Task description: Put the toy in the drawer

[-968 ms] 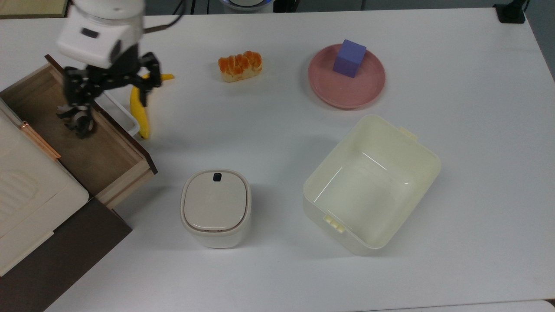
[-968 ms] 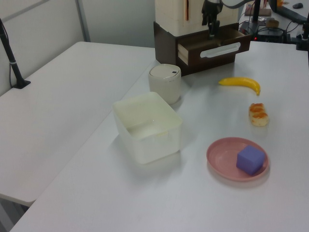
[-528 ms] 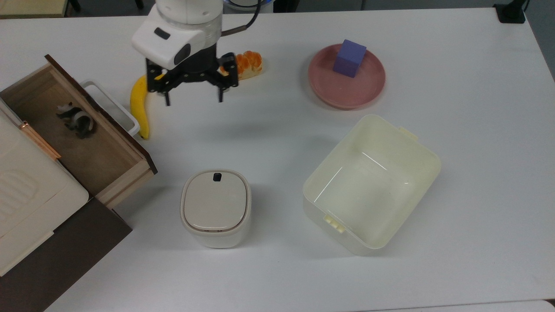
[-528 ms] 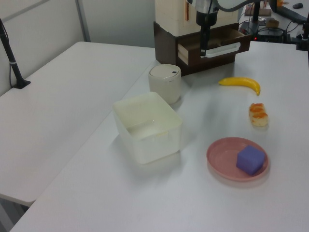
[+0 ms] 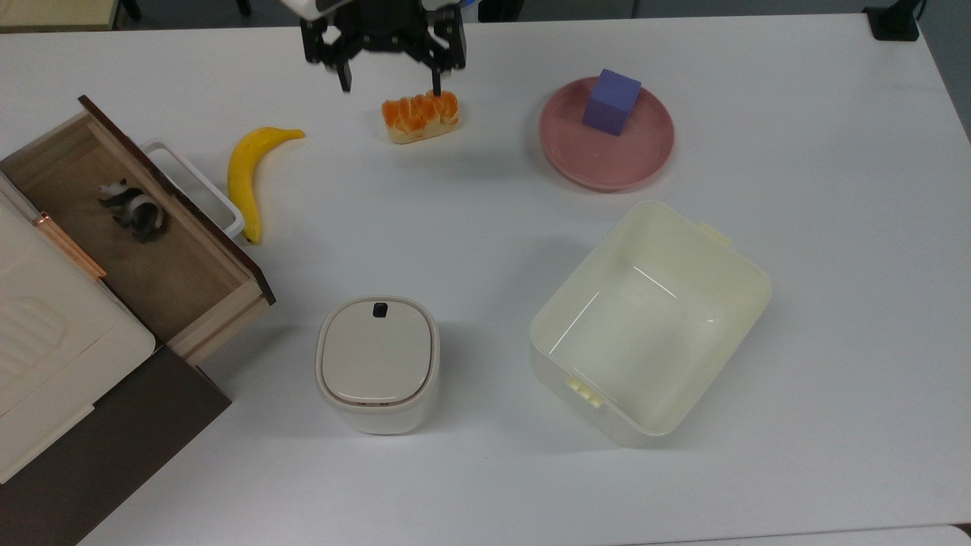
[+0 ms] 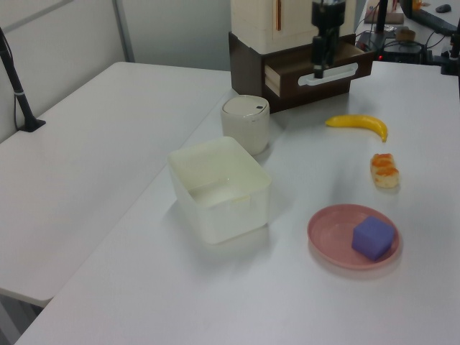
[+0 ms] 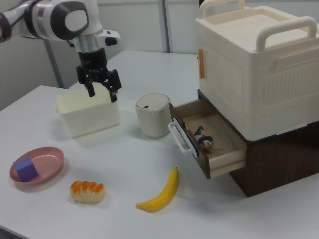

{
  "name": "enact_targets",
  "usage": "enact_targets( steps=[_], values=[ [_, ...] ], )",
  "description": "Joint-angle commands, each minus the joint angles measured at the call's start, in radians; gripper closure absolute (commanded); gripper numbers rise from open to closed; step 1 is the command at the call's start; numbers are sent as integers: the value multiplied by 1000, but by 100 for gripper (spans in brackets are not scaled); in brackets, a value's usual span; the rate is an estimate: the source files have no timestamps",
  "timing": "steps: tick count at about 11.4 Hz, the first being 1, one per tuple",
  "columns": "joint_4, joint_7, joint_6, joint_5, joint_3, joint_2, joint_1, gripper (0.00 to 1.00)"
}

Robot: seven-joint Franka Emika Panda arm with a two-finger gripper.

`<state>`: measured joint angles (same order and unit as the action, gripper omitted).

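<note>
Inside the light wooden drawer [image 5: 152, 250] with its dark brown front panel and white handle: the tiny black-and-white panda toy [image 5: 133, 208], lying on the floor close behind the front panel, also plain in the right view [image 7: 204, 140]. Well away from that drawer, above the bench [image 5: 485, 470] and over the orange-topped bread piece [image 5: 421, 116]: the black two-finger claw [image 5: 391, 80], spread wide and holding nothing. Beside the drawer's white handle, nearly touching it: a curved yellow banana [image 5: 249, 178]. Farther from the drawer: a round white lidded container [image 5: 377, 364], a cream plastic bin [image 5: 651, 322], and a pink plate [image 5: 607, 163] carrying a purple cube [image 5: 611, 101]. Placement apparently done, drawer left standing open. Likely trouble from here: a low descent above the bread, knocking or crushing it with a fingertip; any sweep back toward the drawer at bench height, clipping the banana or catching the handle; a hard push shut, jolting the light toy about inside.
</note>
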<state>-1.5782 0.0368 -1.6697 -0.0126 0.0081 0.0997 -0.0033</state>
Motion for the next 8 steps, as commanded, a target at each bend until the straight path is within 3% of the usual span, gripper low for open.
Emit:
enact_targets(
  steps=[1,8],
  values=[
    [-78,28,53,10,-13,-98,19,0],
    [-54,25,35,-27,-16,-86,32,0]
  ],
)
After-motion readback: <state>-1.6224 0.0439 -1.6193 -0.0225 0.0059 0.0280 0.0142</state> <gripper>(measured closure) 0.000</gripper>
